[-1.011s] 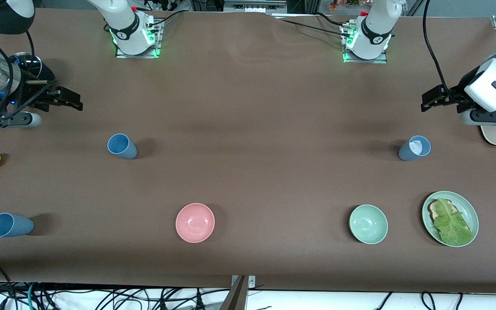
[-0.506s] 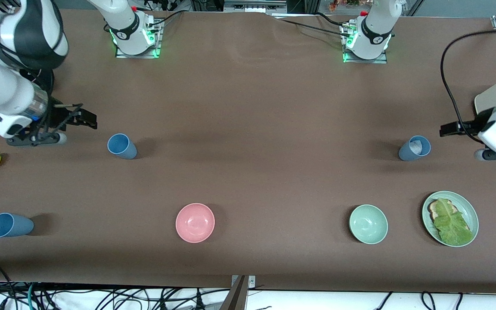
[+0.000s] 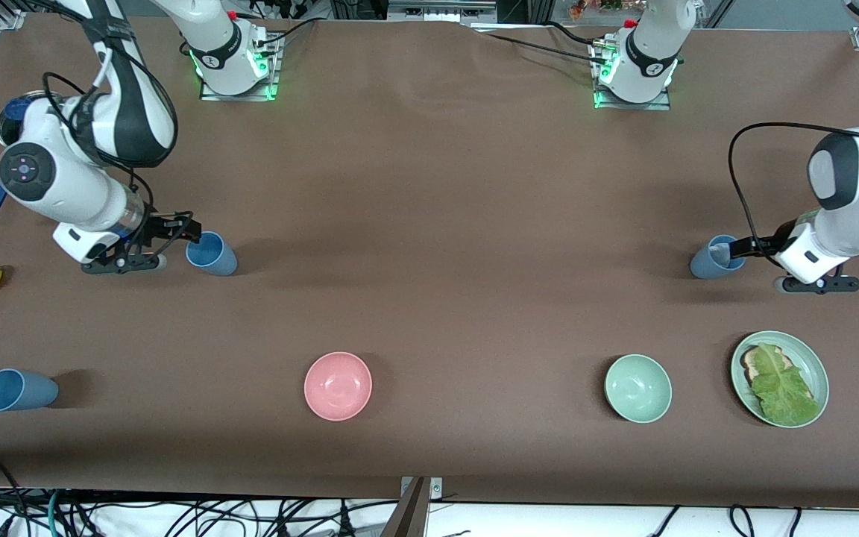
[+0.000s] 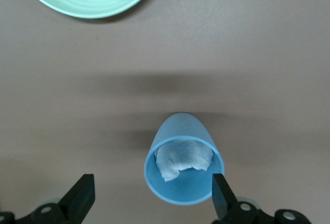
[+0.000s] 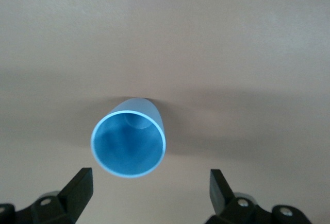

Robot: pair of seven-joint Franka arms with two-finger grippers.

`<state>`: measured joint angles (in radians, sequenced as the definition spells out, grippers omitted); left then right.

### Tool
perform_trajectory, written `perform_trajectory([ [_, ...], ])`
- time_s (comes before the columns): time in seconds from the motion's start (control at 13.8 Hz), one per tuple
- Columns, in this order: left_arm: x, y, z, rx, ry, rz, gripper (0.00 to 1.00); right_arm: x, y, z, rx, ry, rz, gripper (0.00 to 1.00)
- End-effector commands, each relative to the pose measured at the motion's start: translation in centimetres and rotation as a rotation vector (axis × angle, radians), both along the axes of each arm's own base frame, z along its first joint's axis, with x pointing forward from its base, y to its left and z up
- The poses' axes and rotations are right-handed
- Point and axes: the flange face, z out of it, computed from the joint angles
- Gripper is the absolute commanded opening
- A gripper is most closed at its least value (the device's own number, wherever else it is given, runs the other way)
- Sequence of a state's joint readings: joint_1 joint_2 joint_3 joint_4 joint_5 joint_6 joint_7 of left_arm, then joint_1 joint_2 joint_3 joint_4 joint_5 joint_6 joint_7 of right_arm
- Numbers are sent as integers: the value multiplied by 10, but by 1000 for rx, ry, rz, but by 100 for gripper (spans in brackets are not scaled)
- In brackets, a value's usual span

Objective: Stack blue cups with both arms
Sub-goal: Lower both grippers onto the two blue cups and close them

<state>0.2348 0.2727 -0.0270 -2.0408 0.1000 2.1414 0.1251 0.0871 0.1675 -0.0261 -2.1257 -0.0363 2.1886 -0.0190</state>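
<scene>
The sky-blue cup (image 3: 211,253) and the paper-stuffed grey-blue cup (image 3: 714,258) stand at opposite table ends, my right gripper (image 3: 185,233) and left gripper (image 3: 737,250) now lowered spread over them, third cup (image 3: 18,390), pink bowl (image 3: 338,385) and green bowl (image 3: 637,388) well apart.

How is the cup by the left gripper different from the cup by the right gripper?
The left gripper's cup has crumpled white paper inside; the right gripper's cup is empty. The left one looks duller grey-blue; the right one is brighter blue. The left one stands near the green plate, at the left arm's end of the table; the right one stands at the right arm's end. Both are small, upright, handleless cups with open fingers close by.
</scene>
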Motion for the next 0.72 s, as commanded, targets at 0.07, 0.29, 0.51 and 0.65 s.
perform_trajectory([
  [0.07, -14, 10, -36, 21, -3, -38, 98, -11, -2, -8, -7, -24, 30, 100],
  [0.29, -18, 9, -57, 12, 17, -39, 30, -5, -13, -31, -5, -35, 57, 100],
  [0.51, -15, 1, -57, 11, 16, -53, 0, -4, -20, -50, -5, -33, 62, 100],
  [0.65, -11, -2, -51, 12, 12, -58, 0, -10, -20, -62, -4, -37, 63, 100],
])
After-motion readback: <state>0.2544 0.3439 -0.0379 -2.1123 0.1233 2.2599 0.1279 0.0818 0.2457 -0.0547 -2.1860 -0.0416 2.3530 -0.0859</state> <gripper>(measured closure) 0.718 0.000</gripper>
